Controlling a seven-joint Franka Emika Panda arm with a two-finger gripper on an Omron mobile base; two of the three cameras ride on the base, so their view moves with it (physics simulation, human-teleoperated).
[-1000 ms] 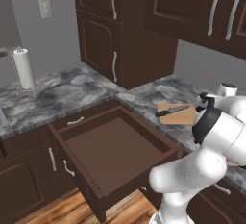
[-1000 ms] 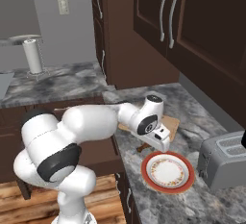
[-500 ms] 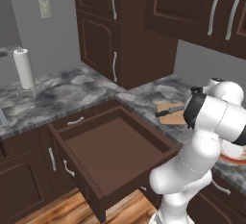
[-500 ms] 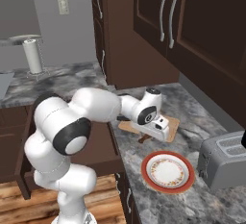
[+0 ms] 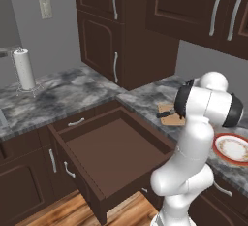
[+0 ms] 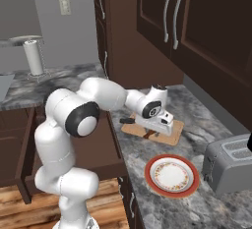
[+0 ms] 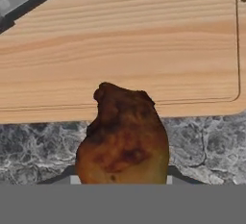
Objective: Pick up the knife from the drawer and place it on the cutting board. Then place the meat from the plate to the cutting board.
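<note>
One meat [image 7: 122, 139]: brown drumstick, pinched in gripper [image 7: 121, 180], hung over counter just short of cutting board [image 7: 120, 45].
Handling: judged light, firm, maybe greasy; thick middle suited the pinch.
Knife [image 6: 129, 121]: on board.
Plate [image 6: 172, 175]: bare.

meat [image 7: 122, 136] hiding fingertips (knife [image 7: 29, 2] cropped)

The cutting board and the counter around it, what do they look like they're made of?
The cutting board looks like light unfinished wood: pale tan with long parallel grain lines. The counter looks like polished stone, perhaps marble or granite: grey with mottled dark and white veining. Both are rendered, so that's only appearance.
</note>
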